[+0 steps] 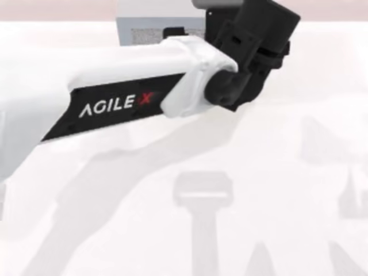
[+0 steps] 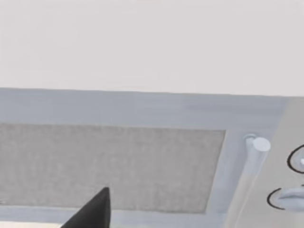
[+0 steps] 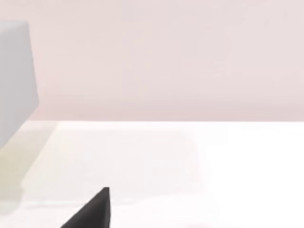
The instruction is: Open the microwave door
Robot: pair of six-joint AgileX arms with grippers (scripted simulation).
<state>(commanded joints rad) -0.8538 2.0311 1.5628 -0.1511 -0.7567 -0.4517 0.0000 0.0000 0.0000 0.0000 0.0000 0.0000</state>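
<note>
The light grey microwave (image 1: pixel 150 20) stands at the table's far edge, partly hidden behind my left arm. My left gripper (image 1: pixel 260 53) hovers just in front of it, towards its right side. The left wrist view looks closely at the microwave door (image 2: pixel 114 166), which has a speckled mesh window and lies flush with the front. The slim bar handle (image 2: pixel 251 171) runs beside the two knobs (image 2: pixel 290 197). One dark fingertip (image 2: pixel 97 211) shows with nothing against it. My right gripper (image 3: pixel 142 218) is parked out of the top view and holds nothing.
The right wrist view shows bare white table (image 3: pixel 190 161), a pale back wall and the microwave's grey side (image 3: pixel 14 80) at the picture's edge. In the top view only the arms' shadows lie on the table (image 1: pixel 276 172).
</note>
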